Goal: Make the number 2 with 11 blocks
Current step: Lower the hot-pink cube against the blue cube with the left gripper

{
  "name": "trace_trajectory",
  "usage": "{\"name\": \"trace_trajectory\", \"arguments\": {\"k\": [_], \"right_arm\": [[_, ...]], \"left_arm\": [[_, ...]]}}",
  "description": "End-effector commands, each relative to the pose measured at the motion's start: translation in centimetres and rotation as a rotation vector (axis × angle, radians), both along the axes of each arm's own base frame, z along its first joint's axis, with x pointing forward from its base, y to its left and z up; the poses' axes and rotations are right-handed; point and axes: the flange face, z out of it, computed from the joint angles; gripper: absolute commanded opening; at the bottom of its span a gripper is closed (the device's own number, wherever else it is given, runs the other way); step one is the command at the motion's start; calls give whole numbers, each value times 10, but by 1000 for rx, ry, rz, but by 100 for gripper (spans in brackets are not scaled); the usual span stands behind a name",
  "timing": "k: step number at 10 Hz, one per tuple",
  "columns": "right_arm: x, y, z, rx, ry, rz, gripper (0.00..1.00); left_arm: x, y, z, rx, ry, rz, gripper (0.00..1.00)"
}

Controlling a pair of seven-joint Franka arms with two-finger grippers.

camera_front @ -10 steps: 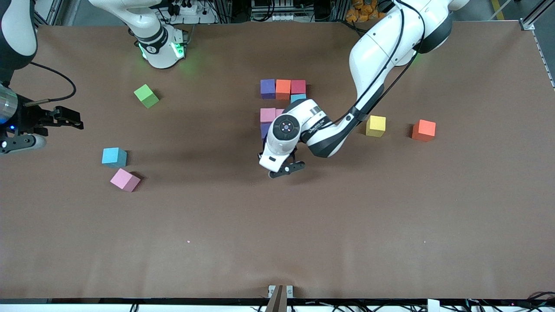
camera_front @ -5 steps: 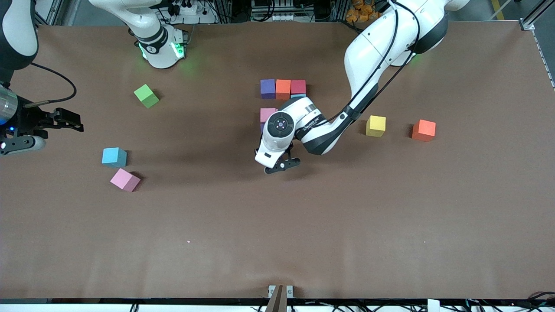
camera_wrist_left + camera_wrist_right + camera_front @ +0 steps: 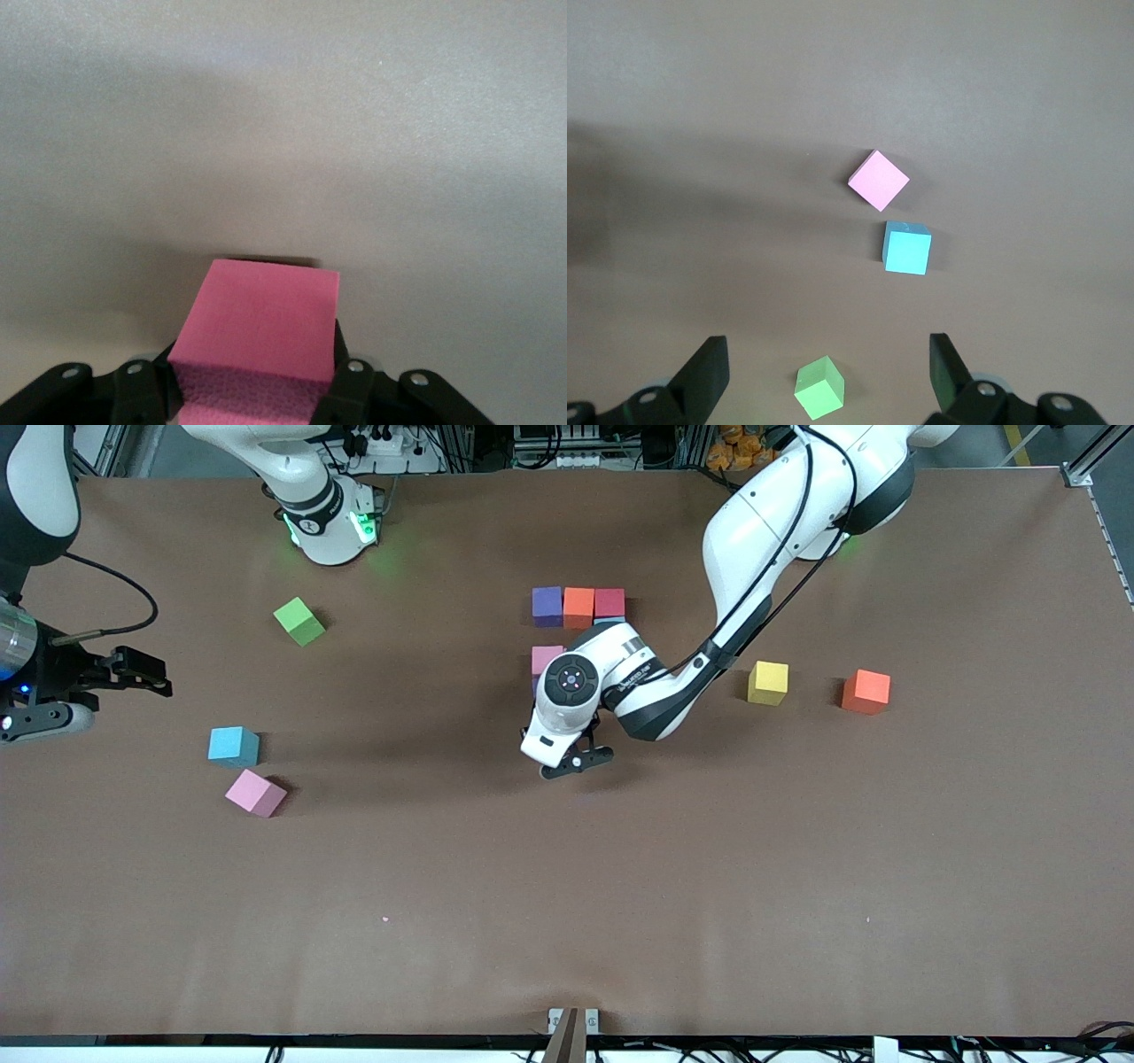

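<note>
- The left tool [image 3: 257, 394] is closed on a pink block [image 3: 257, 319], one finger [image 3: 350, 390] pressed against each side of it, with the block's top face showing between them in the left wrist view.
- In the front view the left tool [image 3: 574, 762] hangs over the table [image 3: 567, 886] at the camera-side edge of the partly built number 2 [image 3: 576, 624], and its wrist covers the middle of that figure.
- Above the left tool in the front view, the row of the number 2 nearest the robots' bases is a purple block [image 3: 547, 605], an orange block [image 3: 578, 607] and a red block [image 3: 609, 603], touching side by side.
- Another pink block [image 3: 547, 659] shows just beside the left wrist, one row closer to the tool than the purple one; the rest of the figure is hidden under the arm.
- Toward the left arm's end of the table from the left tool lie a yellow block [image 3: 768, 683] and, farther out, an orange-red block [image 3: 866, 692], apart from each other.
- The right tool [image 3: 824, 381] waits with its fingers spread wide and holding nothing, over the right arm's end of the table [image 3: 133, 669].
- Under the right tool's camera lie a lime-green cube [image 3: 819, 387], a light blue block [image 3: 907, 248] and a pale pink block [image 3: 878, 181]; the blue and pale pink ones are close together, the green one well apart.
</note>
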Motion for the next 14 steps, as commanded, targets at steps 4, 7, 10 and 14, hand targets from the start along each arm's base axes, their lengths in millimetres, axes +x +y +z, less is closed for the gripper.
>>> {"name": "trace_trajectory", "arguments": {"k": [4, 7, 10, 14], "right_arm": [[3, -6, 1, 19, 4, 91, 100], [4, 10, 9, -42, -5, 135, 100], [4, 6, 10, -38, -6, 158, 100], [4, 16, 11, -38, -8, 173, 100]], "left_arm": [[-15, -10, -12, 23, 33, -20, 0], [-20, -13, -13, 24, 33, -29, 0], [-20, -13, -12, 23, 33, -26, 100], [-15, -12, 0, 17, 20, -8, 100]]}}
